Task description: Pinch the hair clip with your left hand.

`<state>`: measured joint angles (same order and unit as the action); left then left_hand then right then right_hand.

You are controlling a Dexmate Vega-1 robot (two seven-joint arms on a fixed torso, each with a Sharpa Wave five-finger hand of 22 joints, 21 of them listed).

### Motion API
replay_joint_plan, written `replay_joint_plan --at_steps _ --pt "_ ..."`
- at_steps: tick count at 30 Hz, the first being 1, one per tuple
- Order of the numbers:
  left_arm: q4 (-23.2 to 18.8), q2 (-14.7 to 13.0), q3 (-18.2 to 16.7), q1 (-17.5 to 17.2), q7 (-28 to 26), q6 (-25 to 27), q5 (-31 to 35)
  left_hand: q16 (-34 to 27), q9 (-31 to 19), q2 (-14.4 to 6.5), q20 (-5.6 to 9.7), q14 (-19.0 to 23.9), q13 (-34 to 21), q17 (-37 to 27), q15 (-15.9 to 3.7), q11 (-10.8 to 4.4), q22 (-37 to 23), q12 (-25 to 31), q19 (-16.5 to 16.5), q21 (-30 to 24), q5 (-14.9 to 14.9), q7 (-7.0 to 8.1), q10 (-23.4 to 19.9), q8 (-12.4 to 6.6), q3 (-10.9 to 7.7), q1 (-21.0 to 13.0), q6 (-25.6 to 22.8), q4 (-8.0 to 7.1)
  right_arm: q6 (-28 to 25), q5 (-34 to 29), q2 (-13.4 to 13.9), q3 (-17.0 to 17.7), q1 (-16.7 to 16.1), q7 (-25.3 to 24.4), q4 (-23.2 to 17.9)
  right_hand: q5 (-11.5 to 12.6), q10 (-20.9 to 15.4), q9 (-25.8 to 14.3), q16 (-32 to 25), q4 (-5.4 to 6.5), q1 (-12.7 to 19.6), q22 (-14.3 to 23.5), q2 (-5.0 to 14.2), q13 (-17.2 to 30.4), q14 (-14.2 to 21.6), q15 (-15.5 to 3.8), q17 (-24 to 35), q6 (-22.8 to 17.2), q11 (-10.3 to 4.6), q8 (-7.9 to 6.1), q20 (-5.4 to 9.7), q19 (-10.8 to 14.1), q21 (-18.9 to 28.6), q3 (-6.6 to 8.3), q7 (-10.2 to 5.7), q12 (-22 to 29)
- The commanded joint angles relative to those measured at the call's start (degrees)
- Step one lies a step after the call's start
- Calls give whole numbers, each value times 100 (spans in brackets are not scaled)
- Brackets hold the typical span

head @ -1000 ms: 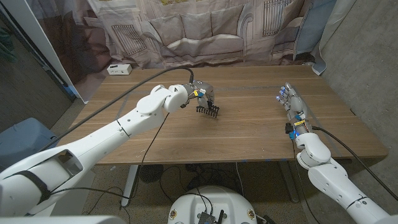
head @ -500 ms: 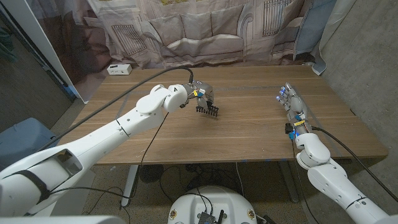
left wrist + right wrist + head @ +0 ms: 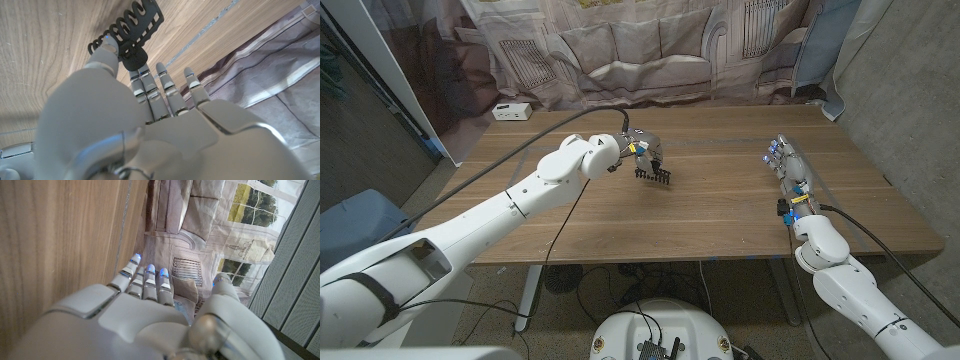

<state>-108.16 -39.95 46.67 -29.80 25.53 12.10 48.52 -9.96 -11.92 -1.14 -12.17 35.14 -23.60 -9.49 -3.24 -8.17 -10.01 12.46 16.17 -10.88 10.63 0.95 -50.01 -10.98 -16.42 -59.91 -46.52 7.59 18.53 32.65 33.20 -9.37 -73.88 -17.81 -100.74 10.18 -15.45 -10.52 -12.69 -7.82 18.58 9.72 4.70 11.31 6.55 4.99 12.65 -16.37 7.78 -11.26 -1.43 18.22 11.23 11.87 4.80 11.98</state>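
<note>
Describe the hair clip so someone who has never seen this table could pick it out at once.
On the wooden table, follow the robot's left arm to its left hand, left of the table's middle. The hair clip is the small black claw clip at its fingertips, pinched by them. Its row of curved comb-like teeth is unlike the white box at the far left corner.

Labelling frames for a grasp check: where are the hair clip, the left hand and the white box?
hair clip (image 3: 654, 177), head view, its toothed edge.
left hand (image 3: 642, 148), head view, its back.
white box (image 3: 511, 111), head view, its top.

Blk toothed hair clip (image 3: 655, 177) on table, pinched by fingers (image 3: 107, 52).
</note>
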Motion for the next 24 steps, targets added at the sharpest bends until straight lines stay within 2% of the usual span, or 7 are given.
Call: replay_joint_plan --at_steps 1,24 --pt "44 -6 4 40 19 -38 -35 -12 -21 -13 -16 -56 -1 -18 -235 8 -15 -35 -36 14 -8 17 52 28 49 61 46 -2 -24 -18 3 1 -16 -25 -36 4 -48 -16 21 6 31 24 1 21 69 -21 11 -44 17 7 -28 12 1 -14 20 -9" --pt "116 37 69 106 122 -16 -10 -6 -6 -10 -18 -365 86 -24 -156 72 -13 -146 -157 14 -16 17 501 80 122 213 512 -14 -47 -2 27 46 -45 -23 -67 4 -50 -16 23 5 32 24 -1 21 72 -16 10 -56 16 5 -26 11 0 -18 24 -12"
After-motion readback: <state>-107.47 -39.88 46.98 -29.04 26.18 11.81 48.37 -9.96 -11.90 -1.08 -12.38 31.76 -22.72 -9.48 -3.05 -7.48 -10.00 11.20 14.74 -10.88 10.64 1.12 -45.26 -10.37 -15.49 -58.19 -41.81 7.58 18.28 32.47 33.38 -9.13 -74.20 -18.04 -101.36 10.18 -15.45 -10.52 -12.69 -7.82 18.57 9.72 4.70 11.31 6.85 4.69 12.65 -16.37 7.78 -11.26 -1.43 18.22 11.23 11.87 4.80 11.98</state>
